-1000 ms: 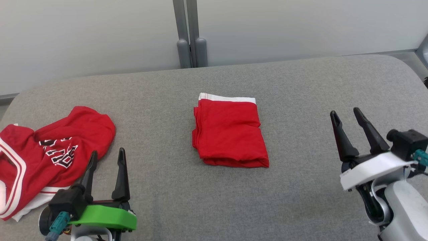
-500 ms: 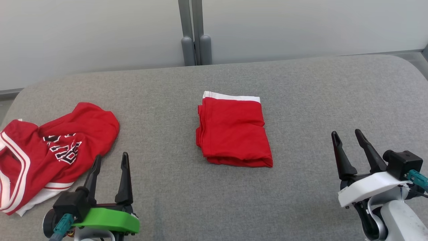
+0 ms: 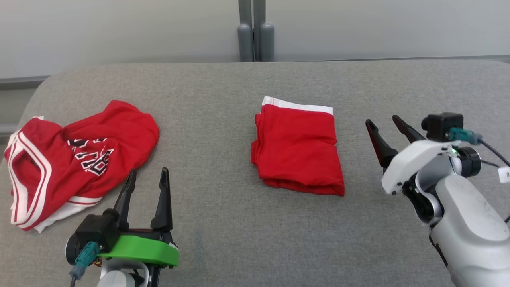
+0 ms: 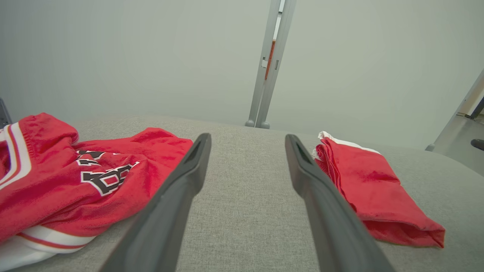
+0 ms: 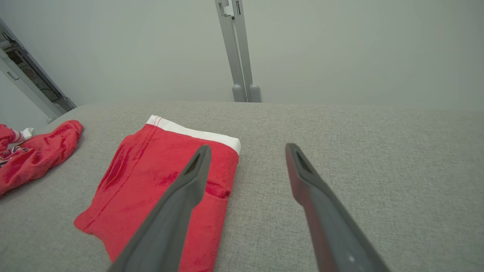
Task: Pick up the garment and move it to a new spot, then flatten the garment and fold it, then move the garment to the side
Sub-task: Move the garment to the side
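Two soft red cloths on a grey woven tabletop [image 3: 223, 99]: folded garment [image 3: 298, 151], rectangular, white-banded, at centre; crumpled lettered jersey [image 3: 79, 159] at left. Left hand [image 3: 147, 175], fingers apart, just beside the jersey; right hand [image 3: 383, 121], fingers apart, right of the folded garment, not touching it.

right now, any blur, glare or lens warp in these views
Head view: even soft light, no glare, folded red garment sharp, barely a shadow. Left wrist view: grey post leans, likely wide-angle warp; near fingers look soft. Right wrist view: same stretch, grey fabric surface crisp.
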Motion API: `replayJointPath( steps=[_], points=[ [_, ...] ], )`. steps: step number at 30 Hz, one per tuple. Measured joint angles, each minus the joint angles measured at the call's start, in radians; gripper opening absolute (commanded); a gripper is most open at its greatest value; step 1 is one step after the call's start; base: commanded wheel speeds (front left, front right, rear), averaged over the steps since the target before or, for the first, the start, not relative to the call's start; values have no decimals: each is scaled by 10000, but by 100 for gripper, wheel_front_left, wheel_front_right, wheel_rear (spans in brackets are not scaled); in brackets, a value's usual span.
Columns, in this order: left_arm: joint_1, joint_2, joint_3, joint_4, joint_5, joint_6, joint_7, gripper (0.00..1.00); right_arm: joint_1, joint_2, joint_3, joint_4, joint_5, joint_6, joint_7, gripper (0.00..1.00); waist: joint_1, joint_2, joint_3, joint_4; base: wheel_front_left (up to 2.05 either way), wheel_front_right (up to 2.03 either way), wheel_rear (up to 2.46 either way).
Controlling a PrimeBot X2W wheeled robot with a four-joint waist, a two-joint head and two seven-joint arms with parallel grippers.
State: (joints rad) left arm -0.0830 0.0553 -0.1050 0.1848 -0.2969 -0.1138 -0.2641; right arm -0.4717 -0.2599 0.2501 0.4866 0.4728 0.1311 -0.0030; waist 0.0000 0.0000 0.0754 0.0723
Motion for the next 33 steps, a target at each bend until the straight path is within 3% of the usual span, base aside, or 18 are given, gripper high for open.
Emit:
replayJointPath(
  steps=[10, 20, 21, 22, 23, 24, 33],
  points=[
    [-445, -36, -261, 146, -113, -10, 0, 100, -1936, 341, -54, 2734, 326, -4, 3511, 100, 0, 0, 635, 1045, 0, 0, 0],
    [-570, -44, -290, 217, -251, -15, -2, 100, -2287, 734, -431, 4090, 247, 4, 4370, 100, 0, 0, 1165, 1801, 0, 0, 0],
    [-570, -44, -278, 219, -251, -8, -2, 100, -2310, 736, -435, 4119, 247, 6, 4335, 90, 0, 0, 1204, 1822, 0, 0, 0],
    [-571, -44, -282, 247, -249, -6, 0, 100, -2327, 754, -426, 4161, 267, 4, 4236, 31, 0, 0, 1232, 1807, 0, 0, 0],
    [-578, -44, -293, 261, -247, -6, -2, 100, -2331, 757, -407, 4163, 272, 4, 4126, 7, 0, 0, 1231, 1778, 0, 0, 0],
    [-585, -46, -305, 268, -247, -4, 0, 100, -2321, 779, -372, 4153, 291, 4, 3985, 0, 0, 0, 1221, 1739, 0, 0, 0],
    [-616, -52, -433, 267, -6, -17, 0, 100, -2243, 688, 150, 3714, 690, 4, 2759, 0, 0, 0, 964, 1117, 0, 0, 0]
  ],
)
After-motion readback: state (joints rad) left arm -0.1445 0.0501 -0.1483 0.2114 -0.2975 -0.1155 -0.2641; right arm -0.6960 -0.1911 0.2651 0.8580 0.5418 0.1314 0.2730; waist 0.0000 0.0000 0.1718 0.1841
